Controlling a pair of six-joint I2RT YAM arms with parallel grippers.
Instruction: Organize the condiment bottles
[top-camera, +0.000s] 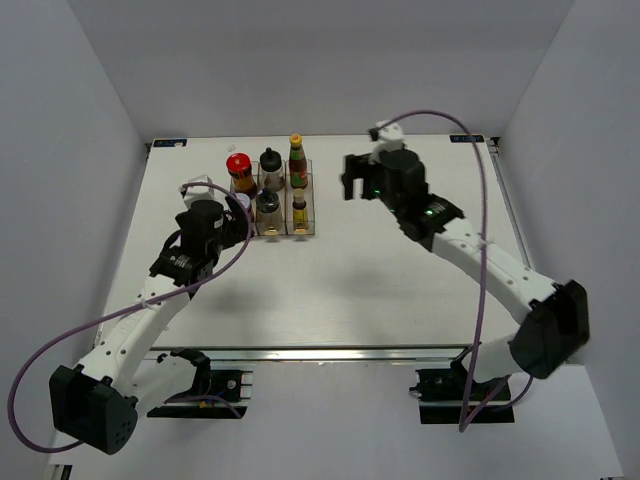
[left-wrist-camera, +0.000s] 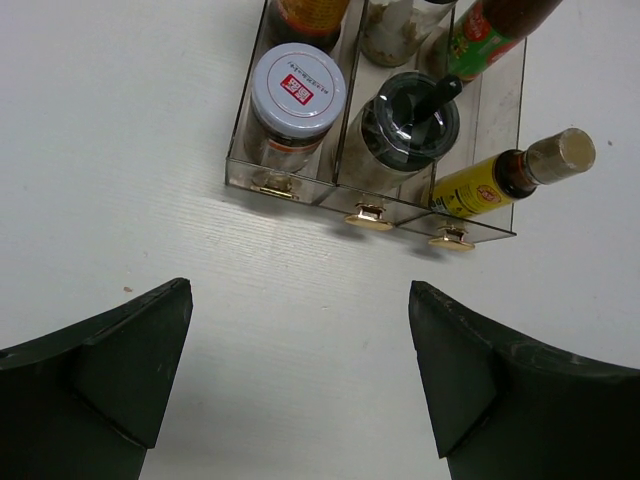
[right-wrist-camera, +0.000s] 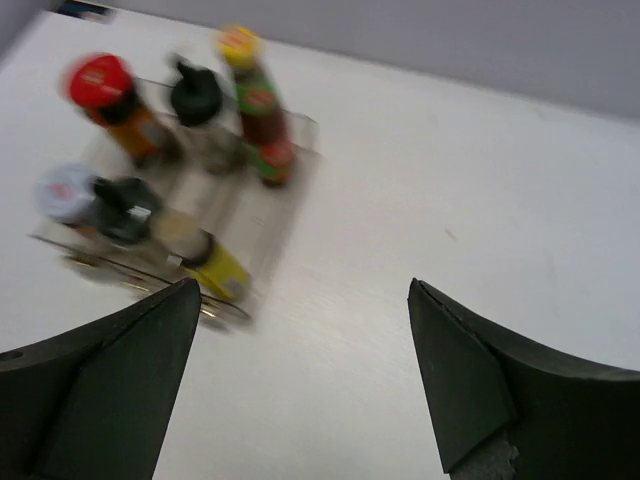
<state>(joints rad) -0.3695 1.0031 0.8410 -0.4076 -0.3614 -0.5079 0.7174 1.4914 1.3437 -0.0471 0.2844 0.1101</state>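
Left gripper (left-wrist-camera: 298, 300): jaws wide, empty. Just ahead, clear plastic three-slot rack (left-wrist-camera: 320, 192) holds white-capped glass jar (left-wrist-camera: 296, 90), black-capped clear jar (left-wrist-camera: 410, 122) and slim tan-capped yellow-labelled bottle (left-wrist-camera: 500, 178), which stands upright. Judged light, rigid, slippery, breakable; grip below the cap. Right gripper (right-wrist-camera: 300, 295): wide, empty, rack ahead-left.

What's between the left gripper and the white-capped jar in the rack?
In the left wrist view, only bare tabletop separates the open left gripper from the front wall of the clear rack, with the white-capped jar behind it.
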